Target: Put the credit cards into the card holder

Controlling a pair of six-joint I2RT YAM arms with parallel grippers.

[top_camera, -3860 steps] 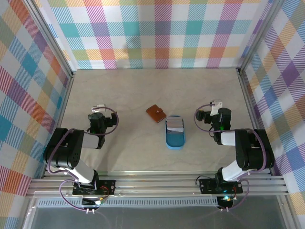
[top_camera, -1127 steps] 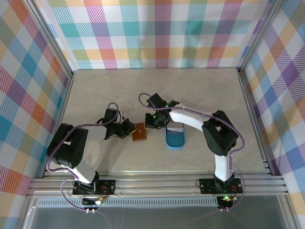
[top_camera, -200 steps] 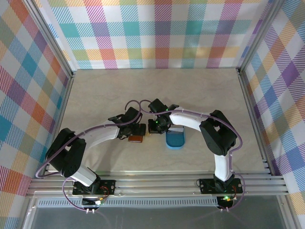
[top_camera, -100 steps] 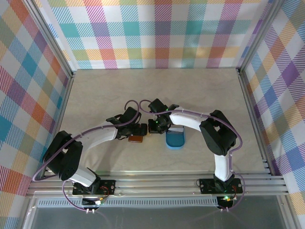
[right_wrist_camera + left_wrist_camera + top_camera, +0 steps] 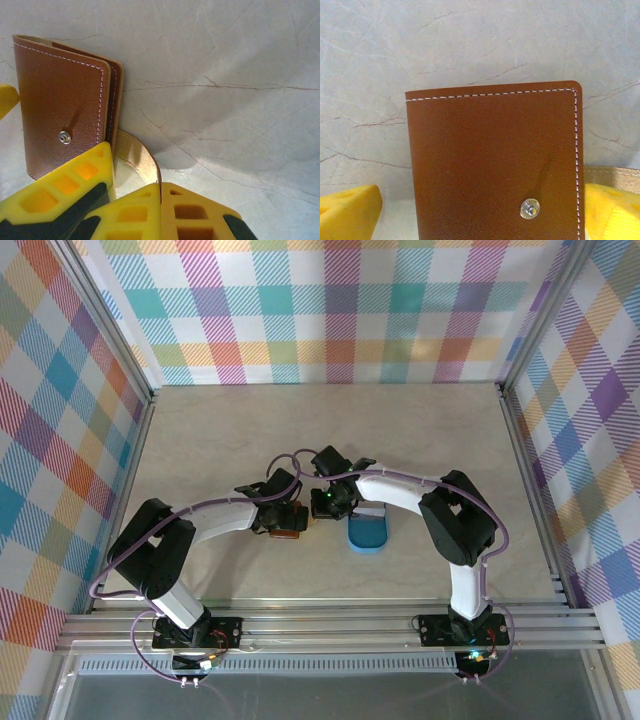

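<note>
Fingers of the left gripper had stayed fully spread and settled astride the card holder, lying shut left of centre, near the blue tray. The right gripper stayed pressed together, pinching the snap tab. I judged the holder braced for opening, with no cards loaded yet.
</note>
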